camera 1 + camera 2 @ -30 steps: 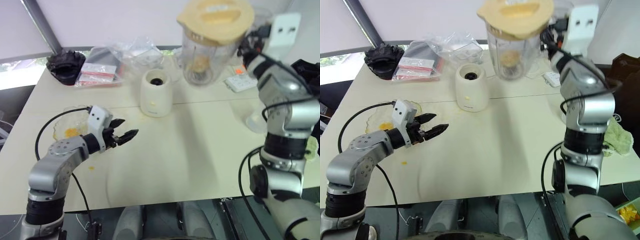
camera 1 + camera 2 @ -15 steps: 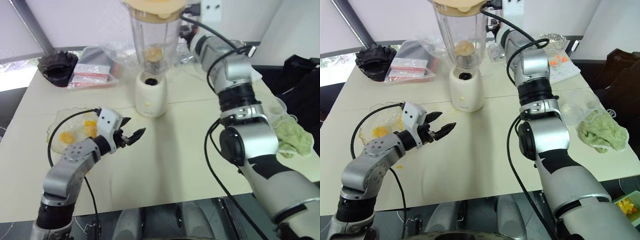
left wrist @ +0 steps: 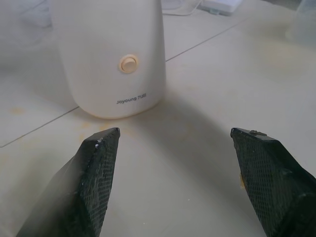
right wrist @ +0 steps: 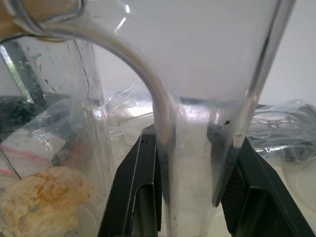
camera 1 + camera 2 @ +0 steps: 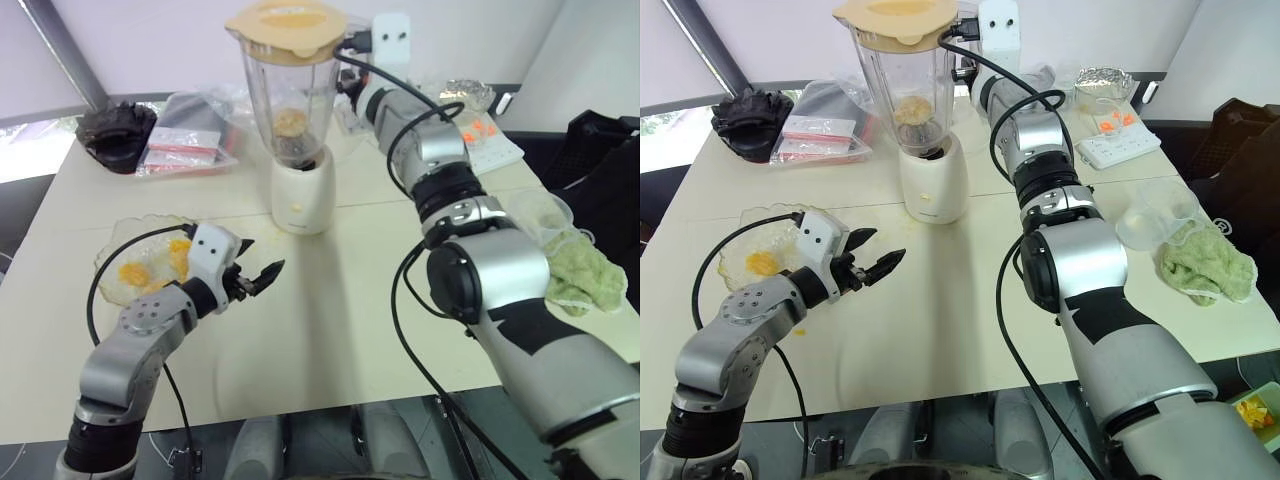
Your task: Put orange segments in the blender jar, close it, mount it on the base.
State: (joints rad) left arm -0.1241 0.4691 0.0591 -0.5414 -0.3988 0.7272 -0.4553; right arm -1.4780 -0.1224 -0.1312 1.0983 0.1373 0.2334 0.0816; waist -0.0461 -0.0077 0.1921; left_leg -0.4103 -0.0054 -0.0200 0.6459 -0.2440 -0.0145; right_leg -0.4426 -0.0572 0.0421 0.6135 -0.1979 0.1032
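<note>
From my station, the right gripper (image 4: 185,197) fingertips are obscured behind the blender jar (image 5: 287,95) handle. The base (image 3: 108,54) top is cut off in the left wrist view. I cannot resolve the jar's blades behind the orange segments (image 4: 42,202).

You have a cream table (image 5: 970,300) — on it stand the base (image 5: 933,185), a scalloped glass dish (image 5: 760,245), a black object (image 5: 750,110), plastic bags (image 5: 835,125), a power strip (image 5: 1120,148), a clear bowl (image 5: 1155,212) and a green cloth (image 5: 1205,262).
</note>
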